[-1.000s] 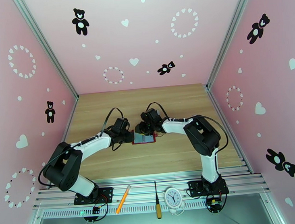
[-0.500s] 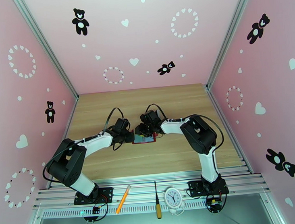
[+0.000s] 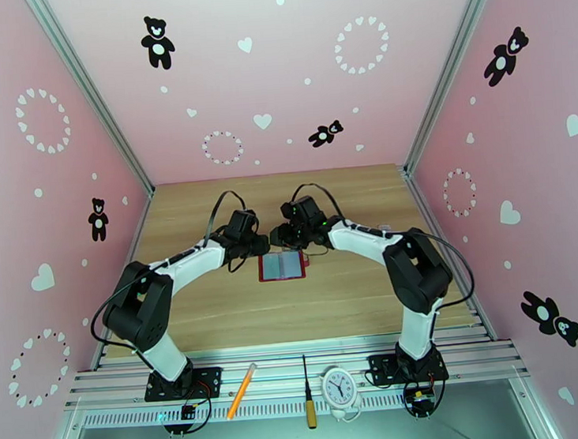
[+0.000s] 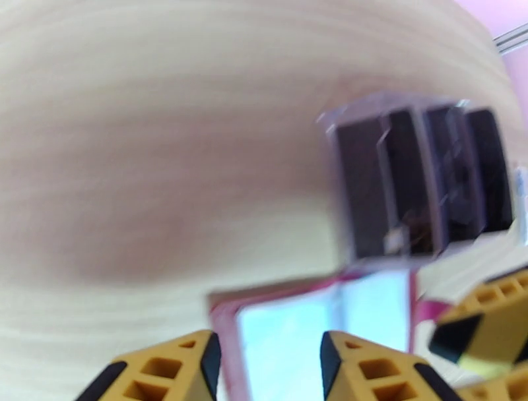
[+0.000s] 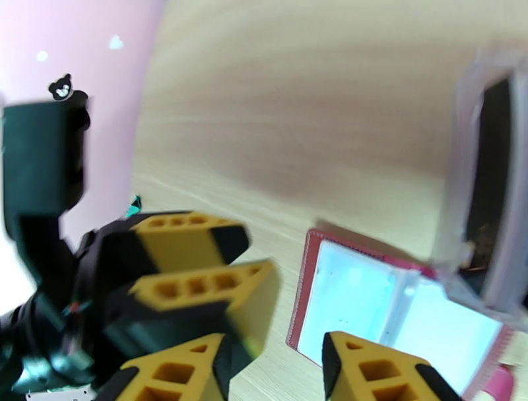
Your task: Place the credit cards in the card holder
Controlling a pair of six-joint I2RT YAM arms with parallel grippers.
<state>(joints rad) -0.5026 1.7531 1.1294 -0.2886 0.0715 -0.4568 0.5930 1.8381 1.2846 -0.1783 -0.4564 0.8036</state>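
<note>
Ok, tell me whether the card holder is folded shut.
No, the card holder lies spread open on the table, its clear pockets facing up.

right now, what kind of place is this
Probably a robot training booth, not a home: pink walls with bear and heart stickers on an aluminium frame, a left arm and right arm bolted at a wooden table, a screwdriver and clock on the front rail.

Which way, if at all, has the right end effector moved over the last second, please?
Yes: the right end effector has pulled back off the card holder toward the table's far edge, in the top view.
</note>
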